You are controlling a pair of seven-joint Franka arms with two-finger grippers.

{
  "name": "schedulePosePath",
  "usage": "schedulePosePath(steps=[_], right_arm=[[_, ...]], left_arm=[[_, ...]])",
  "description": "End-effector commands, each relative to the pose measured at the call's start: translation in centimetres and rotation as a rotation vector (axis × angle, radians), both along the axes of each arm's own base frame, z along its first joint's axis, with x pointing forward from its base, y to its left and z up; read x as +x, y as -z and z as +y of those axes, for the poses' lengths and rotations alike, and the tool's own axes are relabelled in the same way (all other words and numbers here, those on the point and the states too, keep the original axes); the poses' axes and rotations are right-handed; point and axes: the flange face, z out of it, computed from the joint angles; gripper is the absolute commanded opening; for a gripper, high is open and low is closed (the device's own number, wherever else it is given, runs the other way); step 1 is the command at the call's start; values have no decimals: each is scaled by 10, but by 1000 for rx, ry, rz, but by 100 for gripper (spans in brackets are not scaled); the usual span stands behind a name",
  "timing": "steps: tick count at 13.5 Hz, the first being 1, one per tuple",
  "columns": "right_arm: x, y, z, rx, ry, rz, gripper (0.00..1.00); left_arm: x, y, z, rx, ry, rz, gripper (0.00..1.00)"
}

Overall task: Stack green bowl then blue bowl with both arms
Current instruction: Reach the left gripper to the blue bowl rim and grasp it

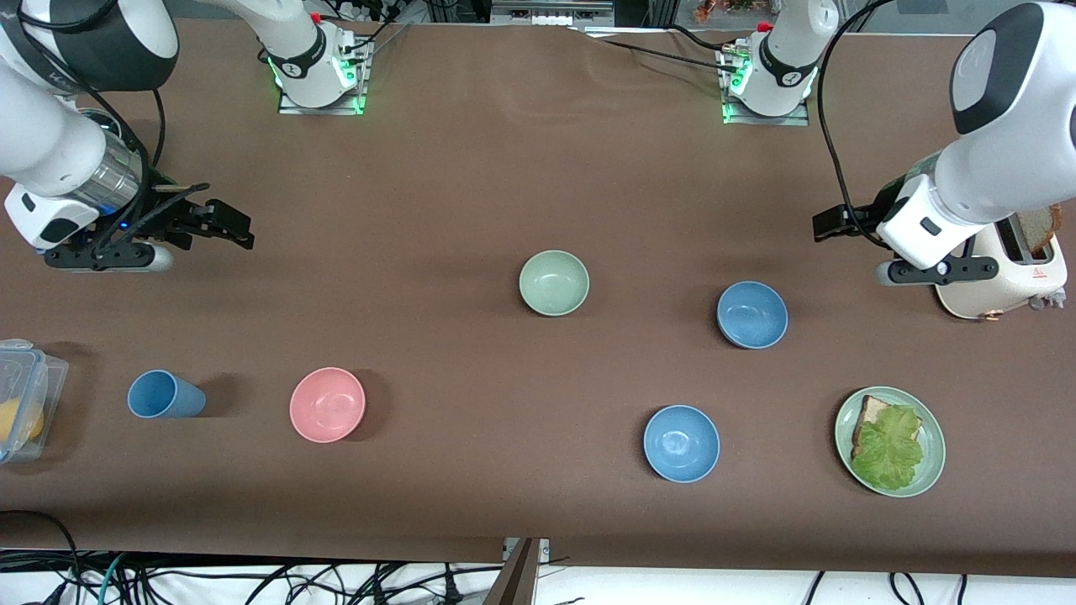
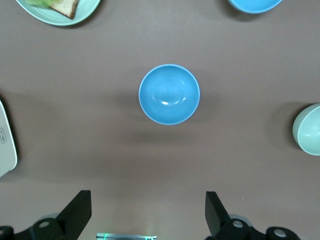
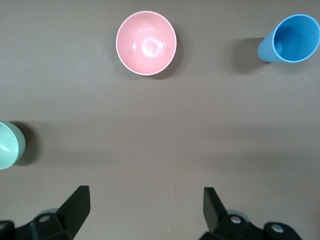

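The green bowl (image 1: 554,283) stands upright mid-table; it also shows at the edge of the left wrist view (image 2: 307,129) and the right wrist view (image 3: 9,145). The muted blue bowl (image 1: 752,314) stands beside it toward the left arm's end and sits centred in the left wrist view (image 2: 169,94). My left gripper (image 1: 832,223) (image 2: 148,197) is open and empty, up over bare table between the toaster and the blue bowl. My right gripper (image 1: 227,223) (image 3: 146,195) is open and empty, over bare table at the right arm's end.
A glossier sky-blue bowl (image 1: 682,443) and a green plate (image 1: 933,458) with bread and lettuce lie nearer the front camera. A pink bowl (image 1: 327,404), a blue cup (image 1: 164,395) and a clear box (image 1: 25,395) sit toward the right arm's end. A toaster (image 1: 1009,277) stands under the left arm.
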Motion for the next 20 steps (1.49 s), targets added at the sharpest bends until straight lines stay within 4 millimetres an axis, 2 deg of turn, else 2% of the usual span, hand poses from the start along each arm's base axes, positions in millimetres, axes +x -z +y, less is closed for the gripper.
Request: schedulePosePath(steps=[1,3,4,6,8,10,11,13,15,16,18,20], right_arm=[[-9,-30,-20,-3,-2,1,100],[-12,-32,-23,-12,-4,12,100],[-15,-40,-23,-11,-4,-1,100],[-17,-42,-21,-14,-2,-4,100],[-16,-42,-20,-24,-11,-7,100],[-16,-42,-20,-41,-18,-9,100],[-14,-41,-20,-43,-18,-9,100],[-12,-47,-24,-58,-16,-24,100],[-6,-38,-23,-59,-15,-15,100],[-4,-35,-23,-61,-12,-12,100],[-2,-47,-23,-59,-16,-34,100],[0,-48,-25,-60,-5,-41,100]], left_arm=[[20,51,-11,5,33,80,100],[30,93,-12,-2,32,130,100],[32,111,-14,-6,36,161,100],[33,156,-29,-11,118,229,100],[50,195,-16,-65,212,185,100],[68,226,16,-106,273,99,100],[74,240,25,-109,271,67,100],[75,257,33,-77,279,45,100],[64,269,39,12,344,68,100],[65,270,40,40,370,51,100],[65,283,39,42,380,22,99],[52,303,35,34,394,-15,99]])
